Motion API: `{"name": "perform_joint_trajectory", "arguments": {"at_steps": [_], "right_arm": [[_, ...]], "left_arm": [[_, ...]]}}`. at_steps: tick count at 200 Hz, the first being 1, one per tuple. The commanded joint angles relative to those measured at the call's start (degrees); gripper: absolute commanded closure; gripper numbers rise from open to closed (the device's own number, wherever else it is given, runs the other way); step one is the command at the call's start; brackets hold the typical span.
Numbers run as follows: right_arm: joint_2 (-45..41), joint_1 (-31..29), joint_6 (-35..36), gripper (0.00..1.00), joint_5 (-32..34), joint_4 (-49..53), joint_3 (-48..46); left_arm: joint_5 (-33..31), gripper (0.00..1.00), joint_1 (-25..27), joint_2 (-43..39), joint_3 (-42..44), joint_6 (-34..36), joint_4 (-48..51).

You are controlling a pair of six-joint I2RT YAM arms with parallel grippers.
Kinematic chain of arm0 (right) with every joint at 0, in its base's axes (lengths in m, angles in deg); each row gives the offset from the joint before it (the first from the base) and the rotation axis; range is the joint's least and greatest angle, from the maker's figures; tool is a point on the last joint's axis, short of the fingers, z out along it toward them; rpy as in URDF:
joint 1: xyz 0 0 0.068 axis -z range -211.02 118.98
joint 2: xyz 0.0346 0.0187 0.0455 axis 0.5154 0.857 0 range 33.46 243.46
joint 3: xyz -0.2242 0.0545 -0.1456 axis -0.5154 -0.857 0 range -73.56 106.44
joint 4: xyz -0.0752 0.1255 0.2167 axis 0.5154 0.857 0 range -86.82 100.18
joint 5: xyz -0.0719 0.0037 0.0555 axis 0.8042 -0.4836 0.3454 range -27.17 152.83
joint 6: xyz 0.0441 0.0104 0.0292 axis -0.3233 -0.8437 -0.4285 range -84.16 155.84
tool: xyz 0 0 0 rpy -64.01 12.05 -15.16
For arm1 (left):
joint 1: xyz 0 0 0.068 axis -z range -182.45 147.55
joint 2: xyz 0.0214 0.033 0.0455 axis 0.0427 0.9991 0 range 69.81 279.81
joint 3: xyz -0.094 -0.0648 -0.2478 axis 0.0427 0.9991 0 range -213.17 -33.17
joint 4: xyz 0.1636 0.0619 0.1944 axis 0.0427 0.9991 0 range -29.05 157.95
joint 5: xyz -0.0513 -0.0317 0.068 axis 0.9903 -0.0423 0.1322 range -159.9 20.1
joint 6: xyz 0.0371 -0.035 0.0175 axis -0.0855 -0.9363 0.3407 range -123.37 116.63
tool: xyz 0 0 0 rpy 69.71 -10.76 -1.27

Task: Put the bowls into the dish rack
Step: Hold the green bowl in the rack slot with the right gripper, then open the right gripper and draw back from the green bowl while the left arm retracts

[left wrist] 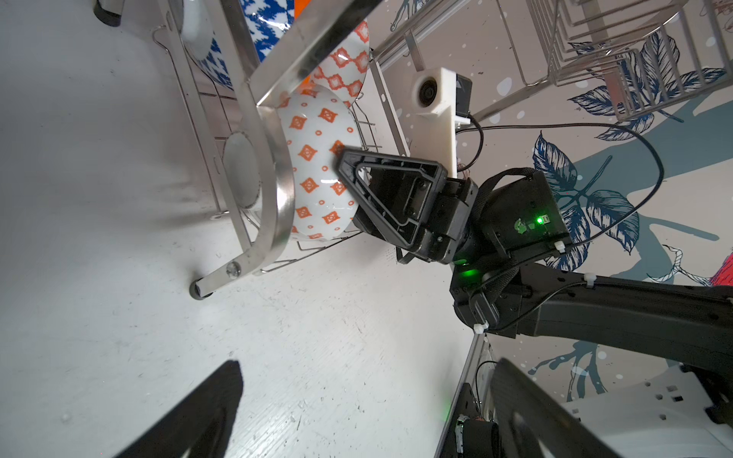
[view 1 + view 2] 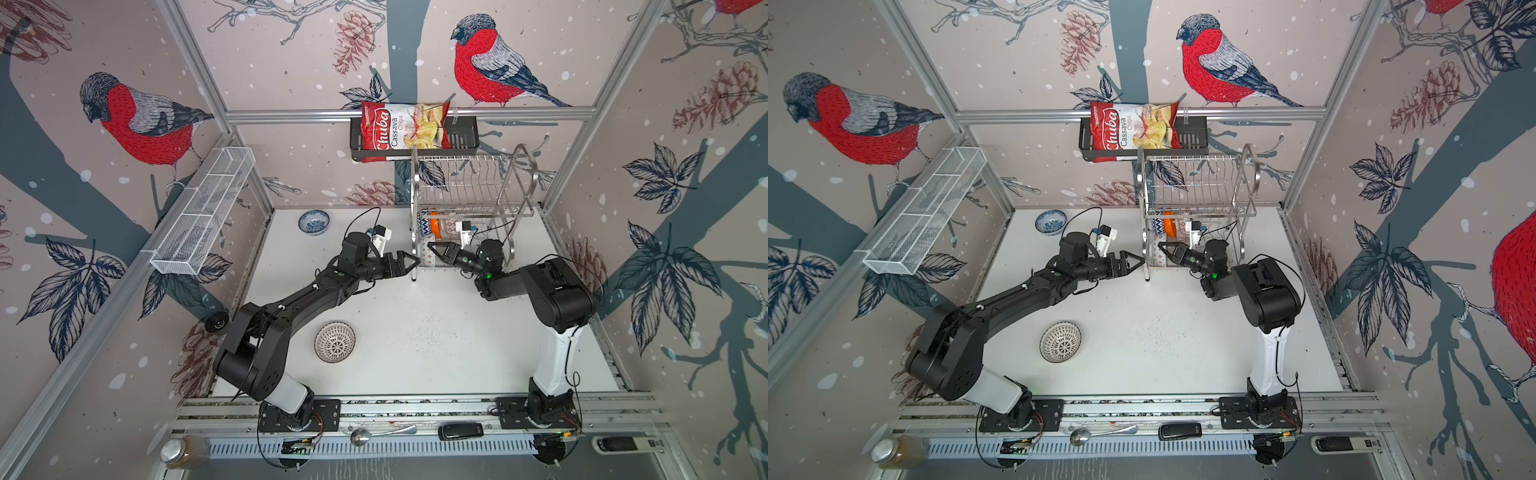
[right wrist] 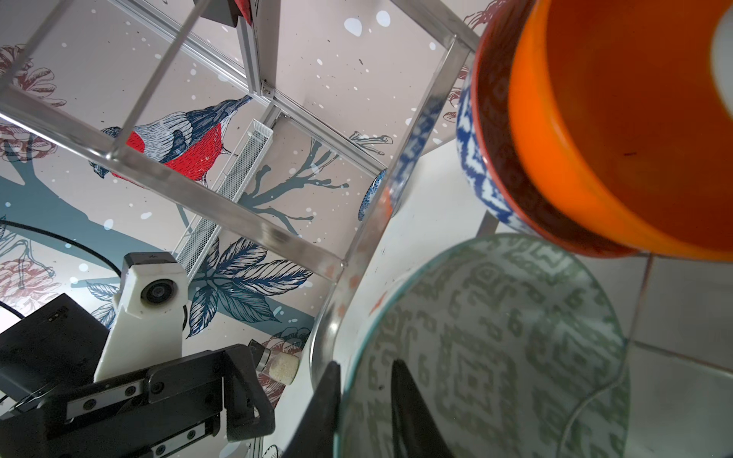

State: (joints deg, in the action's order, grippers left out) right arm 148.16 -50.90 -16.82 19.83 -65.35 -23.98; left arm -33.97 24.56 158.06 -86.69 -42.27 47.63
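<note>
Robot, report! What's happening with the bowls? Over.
Left gripper open, empty. Right gripper open astride rim of grey-green bowl in dish rack. Floral bowl, dotted bowl on table. Nothing blocking.

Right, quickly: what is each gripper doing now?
Left gripper: open, empty.
Right gripper: slightly open, astride the grey-green bowl's rim, not clamping it.

the dish rack [image 2: 469, 183] stands at the back edge of the counter [image 2: 436, 332], right of middle, four bowls [image 2: 434, 222] on its lower shelf. a fifth bowl [image 2: 313, 222] lies near the back left corner, a sixth bowl [image 2: 335, 342] toward the front, left of middle.
</note>
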Motion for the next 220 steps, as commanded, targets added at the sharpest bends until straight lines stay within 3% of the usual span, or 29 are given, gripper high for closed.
{"name": "perform_joint_trajectory", "arguments": {"at_steps": [1, 135, 174, 220], "right_arm": [[-0.87, -0.22, 0.46, 0.75, 0.45, -1.94, -0.51], [-9.06, -0.24, 3.31, 0.57, 4.19, -1.37, -7.89], [-12.75, -0.62, 4.93, 0.43, 6.63, -0.11, -10.98], [-19.39, -2.69, 10.33, 0.12, 11.79, 7.06, -14.31]], "left_arm": [[0.03, 0.02, -0.14, -0.41, -0.25, 1.09, -0.83], [0.31, 0.02, -0.71, 0.01, -0.40, 0.78, -1.03], [0.54, 0.02, -3.86, -0.43, -0.27, 0.20, -1.18], [-3.93, 0.02, -7.23, -2.27, -1.46, 3.46, 3.70]]}}
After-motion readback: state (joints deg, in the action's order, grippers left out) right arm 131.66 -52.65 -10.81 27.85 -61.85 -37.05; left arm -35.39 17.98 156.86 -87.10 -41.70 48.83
